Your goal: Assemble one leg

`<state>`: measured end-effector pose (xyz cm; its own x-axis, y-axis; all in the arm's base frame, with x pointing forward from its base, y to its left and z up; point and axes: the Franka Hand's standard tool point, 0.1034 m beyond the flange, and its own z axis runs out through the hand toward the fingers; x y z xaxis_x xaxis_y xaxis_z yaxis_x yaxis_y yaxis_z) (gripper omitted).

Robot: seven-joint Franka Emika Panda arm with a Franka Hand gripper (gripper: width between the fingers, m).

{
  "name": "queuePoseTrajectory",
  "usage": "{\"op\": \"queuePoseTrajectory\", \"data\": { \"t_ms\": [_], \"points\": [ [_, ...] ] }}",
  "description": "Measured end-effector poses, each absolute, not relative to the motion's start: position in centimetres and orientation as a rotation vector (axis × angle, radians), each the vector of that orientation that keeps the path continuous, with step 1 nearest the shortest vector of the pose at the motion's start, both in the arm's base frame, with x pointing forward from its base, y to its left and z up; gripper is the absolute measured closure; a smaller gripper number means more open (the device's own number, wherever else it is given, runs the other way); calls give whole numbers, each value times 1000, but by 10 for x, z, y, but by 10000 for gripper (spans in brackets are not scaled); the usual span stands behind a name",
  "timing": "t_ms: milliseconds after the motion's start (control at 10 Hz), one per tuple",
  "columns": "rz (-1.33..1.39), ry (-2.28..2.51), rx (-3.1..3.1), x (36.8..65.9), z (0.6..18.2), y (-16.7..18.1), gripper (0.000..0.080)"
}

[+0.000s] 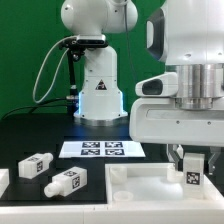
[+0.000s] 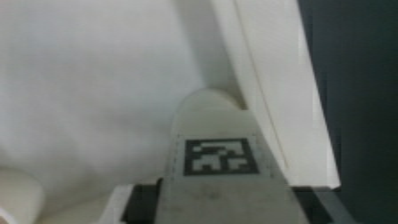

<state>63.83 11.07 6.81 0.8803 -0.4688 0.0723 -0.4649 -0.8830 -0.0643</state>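
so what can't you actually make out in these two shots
- Gripper, exterior view: the tagged leg hides its fingertips; grip unclear.
- Leg, wrist view: lower end cut off by the frame edge.
- Large white part, exterior view: cut off at the bottom edge.
- Marker board: tags too small to read.

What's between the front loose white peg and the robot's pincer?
In the exterior view, the flat white square part with raised edges lies between that loose leg and the pincer, which grips a second leg.

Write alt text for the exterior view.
The gripper holds a tagged white leg over the large flat white part. Two more legs lie on the black table, behind them the marker board.
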Motion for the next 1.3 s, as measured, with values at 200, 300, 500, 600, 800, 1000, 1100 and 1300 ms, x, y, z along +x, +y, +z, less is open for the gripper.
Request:
{"op": "queuePoseTrajectory", "data": {
  "t_ms": [200,300,500,600,800,1000,1100,1300],
  "points": [
    [-153,1079,-2891,638,68,111,517],
    [-152,1275,-2811,638,68,111,517],
    [-118,1649,-2593,638,68,111,516],
    [-87,1881,-2407,637,67,114,516],
    [-75,2159,-2072,637,67,116,515],
    [-56,2279,-1910,637,67,116,515],
    [-58,2264,-1928,637,67,115,514],
    [-71,2155,-2055,637,67,117,349]
  ]
}}
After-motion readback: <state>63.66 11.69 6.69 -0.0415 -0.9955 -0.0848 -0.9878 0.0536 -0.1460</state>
